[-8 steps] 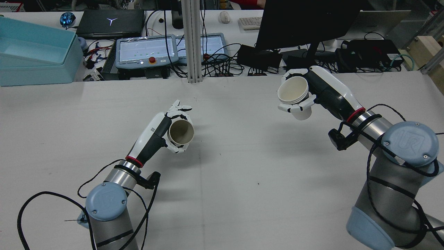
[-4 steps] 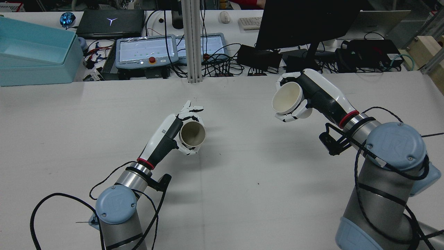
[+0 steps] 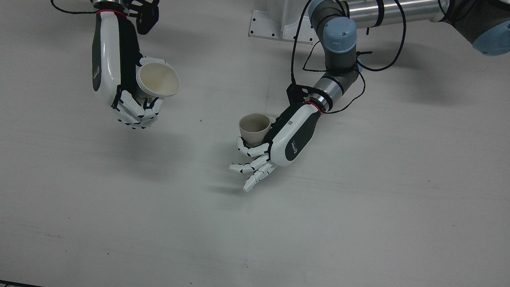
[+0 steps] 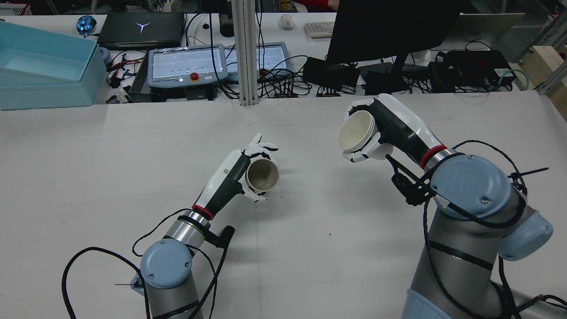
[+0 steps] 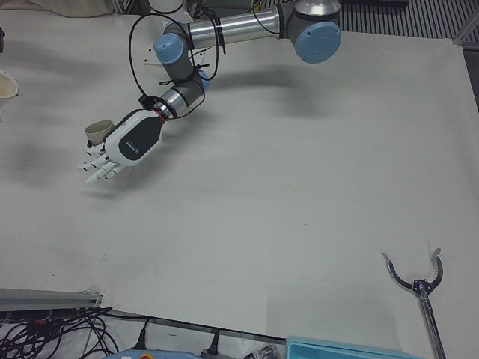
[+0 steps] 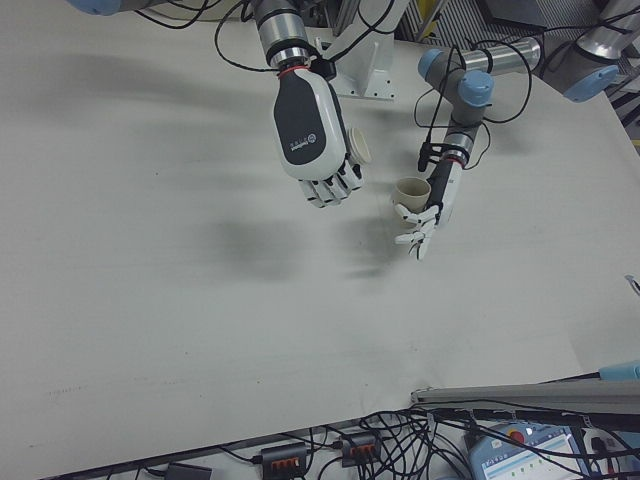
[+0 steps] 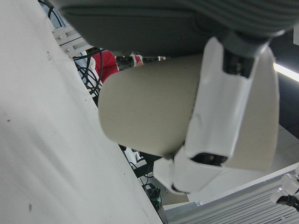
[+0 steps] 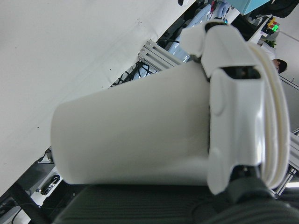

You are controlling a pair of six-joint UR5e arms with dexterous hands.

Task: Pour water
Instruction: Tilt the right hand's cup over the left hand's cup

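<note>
Both cups picked up, pour not begun: right hand (image 4: 376,128) fingers wrapped around tilted white paper cup (image 4: 354,130), left hand (image 4: 239,175) partly curled on upright beige paper cup (image 3: 255,127), other fingers spread; cups well apart above table.

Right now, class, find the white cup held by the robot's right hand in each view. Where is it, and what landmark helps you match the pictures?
Front view: white cup, upper left.
Rear view, right of centre.
Left-front view: a sliver at the left edge.
Right-front view: mostly hidden behind the right hand, rim showing.
Left hand view: not in it.
Right hand view: fills the frame.
Landmark: the beige cup in the left hand.
</note>
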